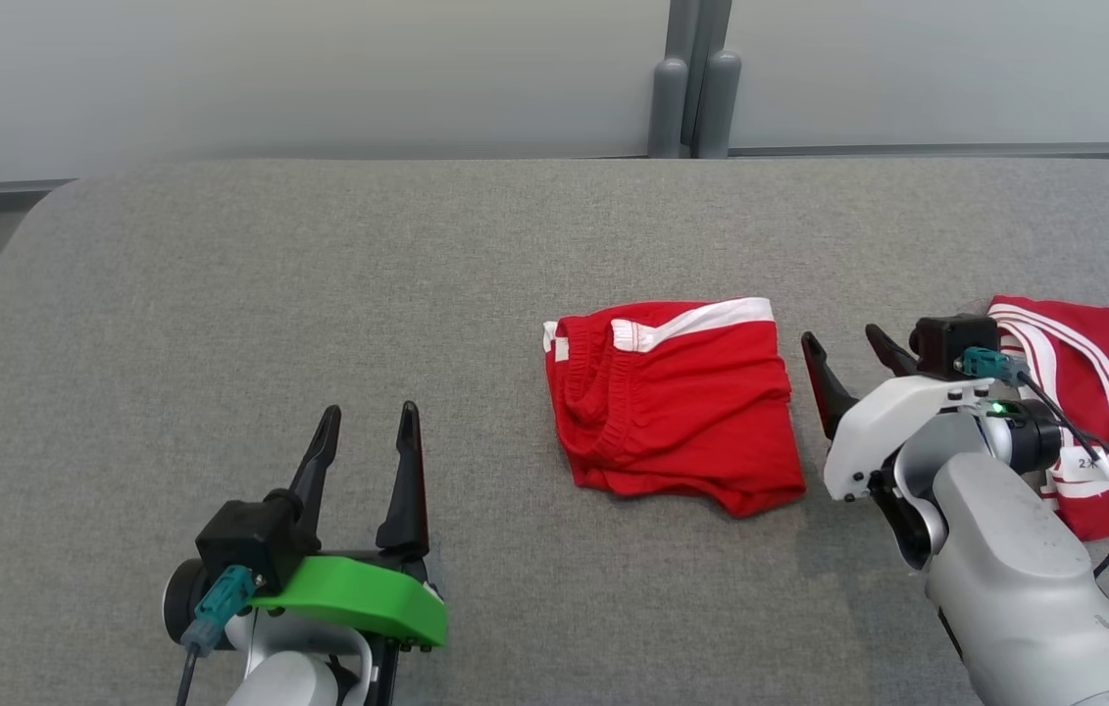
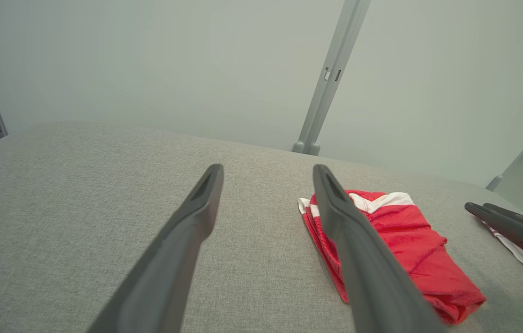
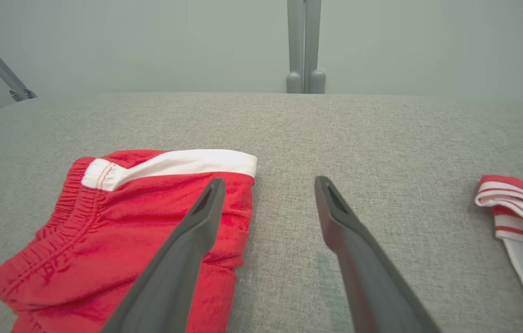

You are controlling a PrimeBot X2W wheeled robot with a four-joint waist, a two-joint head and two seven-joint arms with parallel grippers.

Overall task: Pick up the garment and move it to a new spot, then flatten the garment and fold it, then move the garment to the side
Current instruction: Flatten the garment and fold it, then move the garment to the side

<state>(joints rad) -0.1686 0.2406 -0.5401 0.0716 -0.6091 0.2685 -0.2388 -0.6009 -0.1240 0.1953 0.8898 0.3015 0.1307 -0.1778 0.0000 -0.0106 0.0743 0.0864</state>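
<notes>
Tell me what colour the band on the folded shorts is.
White band on red shorts, clearest in the right wrist view.

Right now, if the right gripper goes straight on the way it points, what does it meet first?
Likely just bare table. The right gripper points beside the red shorts, toward the grey post behind the table. It might brush the shorts; depth is unclear.

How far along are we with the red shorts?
Folding looks done: the red shorts lie compactly folded on the table. Nothing is in hand; the right gripper is open beside them, the left gripper open and apart. Remaining: moving them aside.
</notes>
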